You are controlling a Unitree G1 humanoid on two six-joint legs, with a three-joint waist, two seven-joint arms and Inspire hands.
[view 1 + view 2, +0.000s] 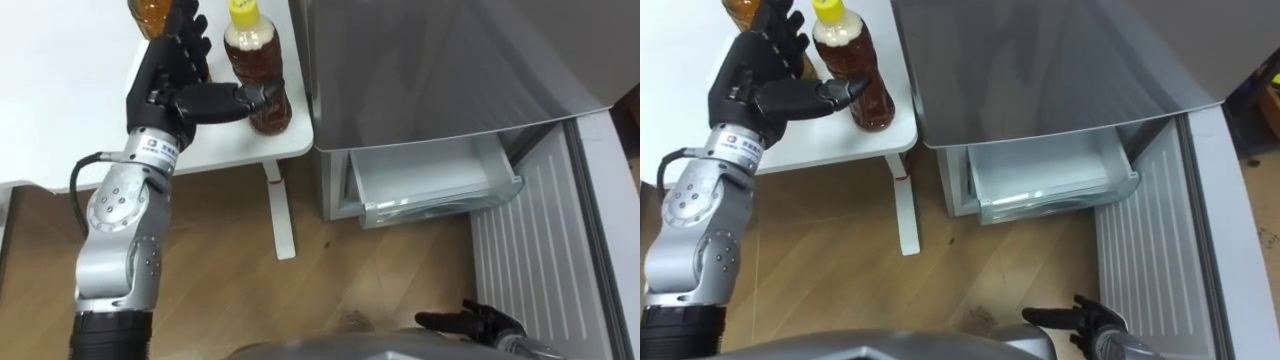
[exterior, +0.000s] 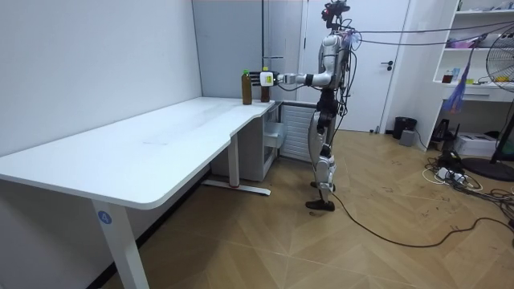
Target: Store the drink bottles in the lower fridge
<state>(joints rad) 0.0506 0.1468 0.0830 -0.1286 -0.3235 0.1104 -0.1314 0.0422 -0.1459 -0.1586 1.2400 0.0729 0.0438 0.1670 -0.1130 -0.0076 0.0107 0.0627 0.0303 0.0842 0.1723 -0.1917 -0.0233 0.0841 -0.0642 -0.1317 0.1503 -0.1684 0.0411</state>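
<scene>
No grip yet: left hand (image 1: 165, 75) splayed, thumb in front of yellow-cap bottle (image 1: 255, 50) at desk (image 1: 60, 100) corner; curl fingers (image 1: 190, 40) round b4 lifting.

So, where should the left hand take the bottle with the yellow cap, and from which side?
Probably around its wide lower body, from the robot's left, where the open left hand is. The bottle stands upright by the table edge, and the fridge is close on its right.

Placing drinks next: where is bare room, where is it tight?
Free: the open fridge drawer, apparently bare, and the table left of the left robot hand. Crowded: the table corner, where the capped bottle and second bottle flank that hand.
</scene>
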